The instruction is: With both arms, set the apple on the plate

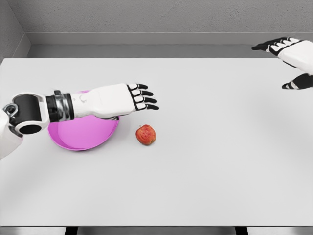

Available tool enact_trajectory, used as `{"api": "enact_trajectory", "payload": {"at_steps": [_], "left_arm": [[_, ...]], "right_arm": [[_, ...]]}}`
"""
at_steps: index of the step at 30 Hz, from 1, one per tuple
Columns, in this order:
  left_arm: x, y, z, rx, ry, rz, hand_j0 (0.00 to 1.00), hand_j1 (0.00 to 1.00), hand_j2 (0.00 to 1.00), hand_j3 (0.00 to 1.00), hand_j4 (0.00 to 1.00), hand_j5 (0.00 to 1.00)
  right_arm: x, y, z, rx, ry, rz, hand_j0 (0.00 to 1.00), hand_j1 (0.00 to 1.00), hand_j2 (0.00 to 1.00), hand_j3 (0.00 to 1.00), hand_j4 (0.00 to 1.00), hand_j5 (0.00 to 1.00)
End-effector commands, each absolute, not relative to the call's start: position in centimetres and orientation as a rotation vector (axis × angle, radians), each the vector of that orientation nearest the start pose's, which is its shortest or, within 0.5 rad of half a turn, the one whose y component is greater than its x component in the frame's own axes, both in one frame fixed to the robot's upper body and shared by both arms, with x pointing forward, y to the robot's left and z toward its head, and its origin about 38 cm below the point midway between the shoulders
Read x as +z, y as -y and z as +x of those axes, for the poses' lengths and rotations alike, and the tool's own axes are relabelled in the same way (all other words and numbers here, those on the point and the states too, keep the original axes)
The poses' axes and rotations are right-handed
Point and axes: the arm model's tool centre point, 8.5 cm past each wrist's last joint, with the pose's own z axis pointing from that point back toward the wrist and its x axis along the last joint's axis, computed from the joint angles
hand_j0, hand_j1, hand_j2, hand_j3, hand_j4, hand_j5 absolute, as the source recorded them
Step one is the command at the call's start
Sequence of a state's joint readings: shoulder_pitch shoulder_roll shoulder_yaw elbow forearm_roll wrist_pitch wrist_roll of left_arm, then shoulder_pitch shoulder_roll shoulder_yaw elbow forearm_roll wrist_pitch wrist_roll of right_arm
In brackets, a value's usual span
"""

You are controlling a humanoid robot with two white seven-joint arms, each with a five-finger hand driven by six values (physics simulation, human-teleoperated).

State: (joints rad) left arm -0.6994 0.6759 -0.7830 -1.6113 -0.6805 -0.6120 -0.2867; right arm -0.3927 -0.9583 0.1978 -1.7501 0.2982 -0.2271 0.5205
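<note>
- Reaching over the plate [80, 137], the left hand [132, 98] stretches flat, fingers apart, holding nothing, just beyond the apple [145, 134].
- Right hand [288, 54], far from the plate, fingers spread, empty.

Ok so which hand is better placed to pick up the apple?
Left, probably. The left hand hovers open just above the apple, next to the plate. The right hand is open too, far off at the table's far right corner.

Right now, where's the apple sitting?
In the head view the apple rests on the white table, left of centre, just right of the pink plate and below the left hand.
</note>
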Motion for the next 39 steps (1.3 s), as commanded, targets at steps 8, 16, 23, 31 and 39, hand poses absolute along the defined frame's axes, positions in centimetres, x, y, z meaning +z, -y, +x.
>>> {"api": "enact_trajectory", "payload": {"at_steps": [8,16,23,31,39], "left_arm": [[18.9,-15.4,40.1,2.718,-1.715,-0.445,1.0,1.0,1.0,1.0,1.0,1.0],[18.1,-14.4,39.7,2.714,-1.677,-0.424,1.0,1.0,1.0,1.0,1.0,1.0],[17.7,-14.2,39.8,2.717,-1.607,-0.472,1.0,1.0,1.0,1.0,1.0,1.0],[17.3,-14.3,39.9,2.719,-1.527,-0.524,1.0,1.0,1.0,1.0,1.0,1.0],[17.3,-14.4,39.7,2.769,-1.431,-0.518,1.0,1.0,1.0,1.0,1.0,1.0]], "right_arm": [[29.2,35.0,39.9,1.733,1.447,-0.662,1.0,1.0,1.0,1.0,1.0,1.0],[29.8,35.3,39.8,1.738,1.448,-0.681,1.0,1.0,1.0,1.0,1.0,1.0],[28.9,35.3,39.6,1.744,1.431,-0.662,1.0,1.0,1.0,1.0,1.0,1.0],[28.6,34.9,39.7,1.735,1.447,-0.646,1.0,1.0,1.0,1.0,1.0,1.0],[28.7,35.0,39.7,1.733,1.448,-0.653,1.0,1.0,1.0,1.0,1.0,1.0]]}}
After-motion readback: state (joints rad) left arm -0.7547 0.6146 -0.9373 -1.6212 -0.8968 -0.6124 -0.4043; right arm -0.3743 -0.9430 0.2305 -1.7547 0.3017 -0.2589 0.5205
